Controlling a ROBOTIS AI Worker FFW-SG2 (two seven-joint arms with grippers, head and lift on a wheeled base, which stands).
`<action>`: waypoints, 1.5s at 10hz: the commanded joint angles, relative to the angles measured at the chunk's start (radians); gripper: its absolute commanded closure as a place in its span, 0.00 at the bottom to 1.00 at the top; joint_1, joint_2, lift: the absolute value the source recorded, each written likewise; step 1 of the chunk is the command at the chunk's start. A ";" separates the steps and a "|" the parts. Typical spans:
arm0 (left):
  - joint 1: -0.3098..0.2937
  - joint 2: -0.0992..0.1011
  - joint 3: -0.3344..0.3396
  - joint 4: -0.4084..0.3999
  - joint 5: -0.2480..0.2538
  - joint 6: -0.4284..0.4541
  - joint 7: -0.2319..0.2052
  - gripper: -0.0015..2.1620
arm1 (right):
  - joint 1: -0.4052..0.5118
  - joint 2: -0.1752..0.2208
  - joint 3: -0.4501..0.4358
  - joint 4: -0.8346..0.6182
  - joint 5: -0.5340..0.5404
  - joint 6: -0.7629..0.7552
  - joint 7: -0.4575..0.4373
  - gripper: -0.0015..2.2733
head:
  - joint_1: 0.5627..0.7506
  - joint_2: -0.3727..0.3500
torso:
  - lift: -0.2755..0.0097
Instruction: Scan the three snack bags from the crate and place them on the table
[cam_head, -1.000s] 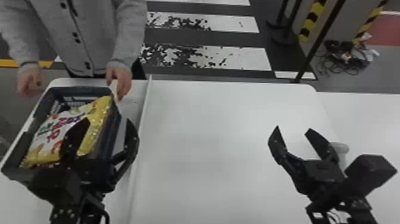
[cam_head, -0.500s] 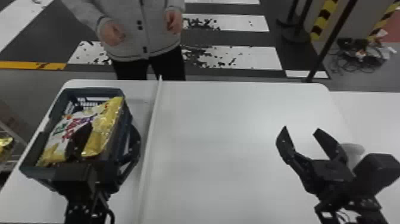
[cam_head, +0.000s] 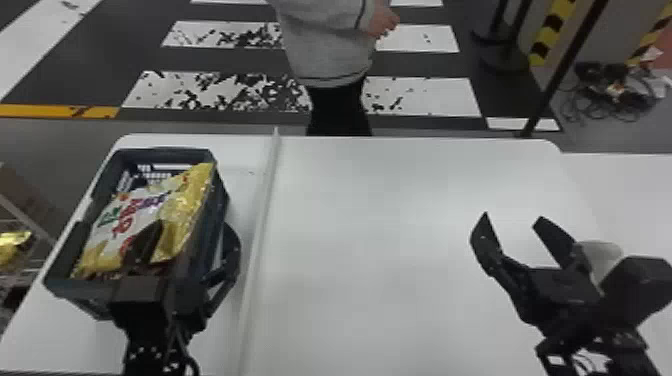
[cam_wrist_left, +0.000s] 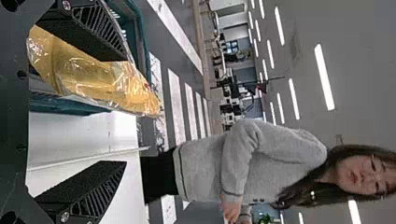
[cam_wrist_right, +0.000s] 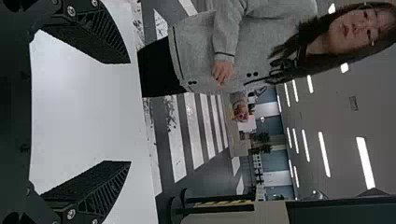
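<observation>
A crinkled yellow-and-white plastic snack bag (cam_head: 182, 215) lies in the dark-blue perforated plastic crate (cam_head: 75, 290) near the white tabletop's (cam_head: 400, 250) left edge. Left gripper (cam_head: 195, 227) and right gripper (cam_head: 512, 218) are spread, empty; the left wrist view adds ribbed fingers (cam_wrist_left: 100, 193).

L-wrist cam | L hand (cam_head: 194, 224) spread | ylw bag (cam_wrist_left: 93, 79) — in crate (cam_wrist_left: 74, 106), nr hand

Snack bag (cam_head: 132, 215) in crate (cam_head: 221, 200): red, green, purple lettering on white, none readable.

One crate (cam_head: 75, 290), two end effectors (cam_head: 512, 216), snack bags (cam_head: 137, 210) (exact count unclear)
</observation>
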 joint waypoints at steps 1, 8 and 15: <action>0.000 -0.001 0.010 0.006 0.000 0.000 0.004 0.07 | -0.003 0.000 0.000 0.003 0.000 0.000 0.000 0.06 | 0.70 0.55 | 0.75; -0.012 -0.001 0.028 0.021 0.008 -0.003 0.005 0.59 | -0.013 0.005 0.003 0.012 0.000 0.000 -0.005 0.06 | 0.70 0.58 | 0.75; 0.041 -0.006 0.022 -0.144 -0.018 0.000 0.045 0.88 | -0.010 0.005 0.001 0.011 -0.025 -0.012 -0.018 0.06 | 0.70 0.58 | 0.75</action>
